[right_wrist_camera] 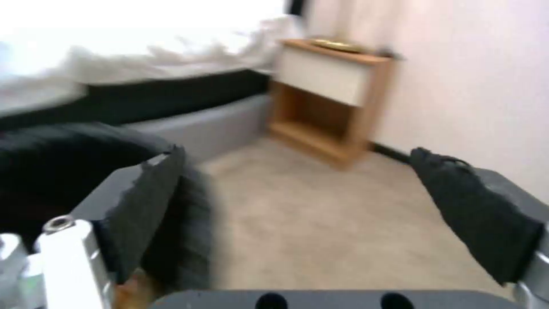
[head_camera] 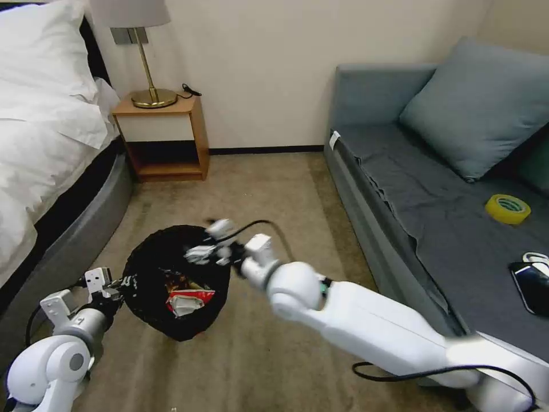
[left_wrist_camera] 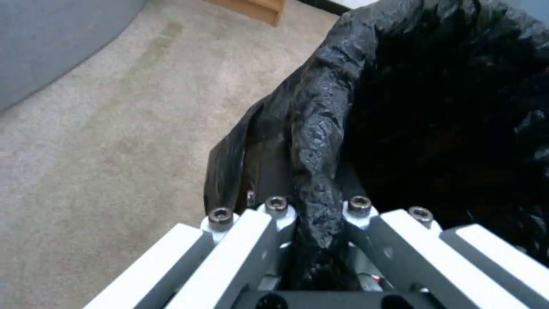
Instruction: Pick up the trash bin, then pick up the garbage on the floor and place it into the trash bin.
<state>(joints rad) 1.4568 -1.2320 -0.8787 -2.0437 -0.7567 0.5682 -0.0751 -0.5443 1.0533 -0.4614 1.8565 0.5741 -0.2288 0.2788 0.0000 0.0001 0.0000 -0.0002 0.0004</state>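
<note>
Beige carpet between bed and sofa

I see soft, even room light; bed linen blown out white in right wrist view, whole view motion-blurred. Right gripper smeared above trash bin, bin interior near-black, liner sheen faint

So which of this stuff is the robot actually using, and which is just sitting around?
Part of the job:
- trash bin, held at its rim by the left hand
- red-and-white wrapper inside the bin
- right hand, open above the bin

Just lying about:
- yellow tape roll and phone on the sofa
- lamp
- bed
</note>
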